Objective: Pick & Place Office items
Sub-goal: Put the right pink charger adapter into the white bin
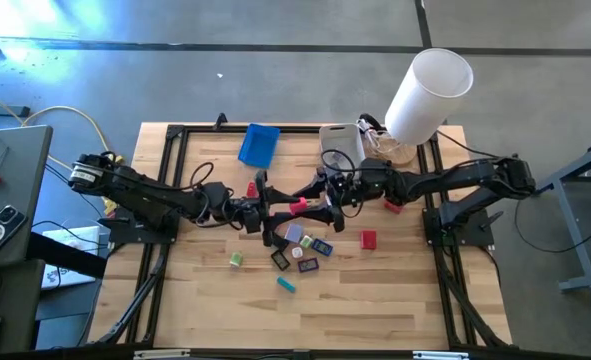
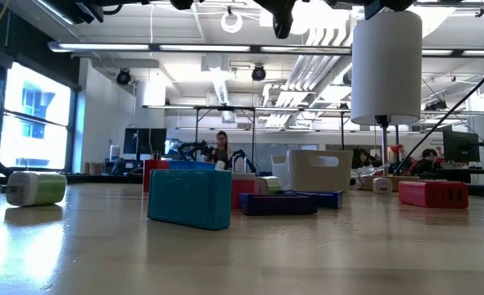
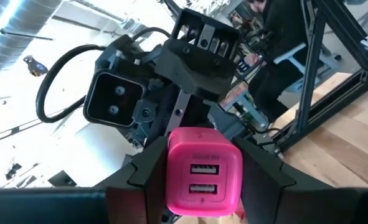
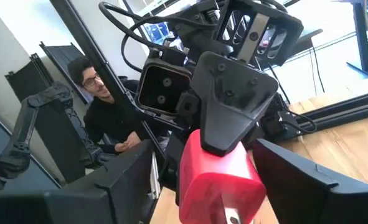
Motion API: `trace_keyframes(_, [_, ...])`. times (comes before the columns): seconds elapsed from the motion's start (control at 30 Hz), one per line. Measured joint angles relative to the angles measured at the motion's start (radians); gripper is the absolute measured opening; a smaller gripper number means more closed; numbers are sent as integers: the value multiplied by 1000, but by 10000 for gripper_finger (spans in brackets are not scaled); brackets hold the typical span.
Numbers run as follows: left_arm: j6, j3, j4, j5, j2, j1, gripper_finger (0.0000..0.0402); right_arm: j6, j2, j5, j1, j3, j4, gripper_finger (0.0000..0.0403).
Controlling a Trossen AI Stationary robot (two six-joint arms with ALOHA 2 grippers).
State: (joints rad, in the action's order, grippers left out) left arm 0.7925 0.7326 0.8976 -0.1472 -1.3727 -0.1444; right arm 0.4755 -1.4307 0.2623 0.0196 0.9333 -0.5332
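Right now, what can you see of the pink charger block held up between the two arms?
The pink charger block is a small rounded cube of glossy plastic with two USB ports stacked on one face. The left tool clamps it by two opposite sides, holding it off the table above the wooden surface mid-table. The right tool faces it with a dark finger on either side, apparently not yet gripping. In the right wrist view it looks redder.

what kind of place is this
Probably a robotics lab in an open-plan office: two arms work over a wooden table in a black frame, with desks and monitors behind, exposed ceiling ducts, and a seated person watching.
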Motion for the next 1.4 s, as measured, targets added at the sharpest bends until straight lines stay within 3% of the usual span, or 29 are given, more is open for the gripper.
trace_keyframes(0.67, [0, 0, -16, 1, -1, -7, 146, -76, 0, 6, -7, 1, 39, 148])
trace_keyframes(1.4, [-37, -1, -26, -8, -1, -7, 200, -155, 2, -43, 0, 3, 130, 147])
